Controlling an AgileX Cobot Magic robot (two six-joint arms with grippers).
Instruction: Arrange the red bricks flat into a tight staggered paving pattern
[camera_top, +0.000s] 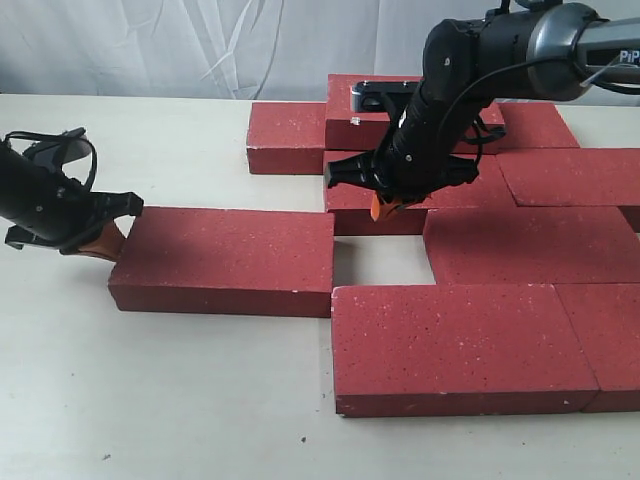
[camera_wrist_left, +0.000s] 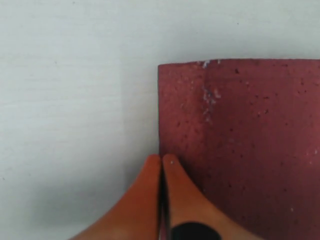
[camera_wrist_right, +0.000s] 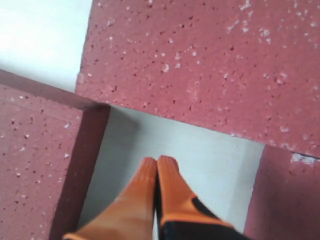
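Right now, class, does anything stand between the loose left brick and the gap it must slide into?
Nothing lies between them: the loose brick ends right at the gap, which shows bare. But the shut right gripper hangs over the gap; whether it is low enough to block cannot be told.

Bright, even, diffuse light from above. Soft shadows beside red bricks (camera_top: 225, 255), darkest in gap between them. Exterior view sharp; worktop (camera_top: 150, 400) pale, washed. Wrist views softer: left gripper (camera_wrist_left: 161, 167), right gripper (camera_wrist_right: 156, 167) blurred close up.
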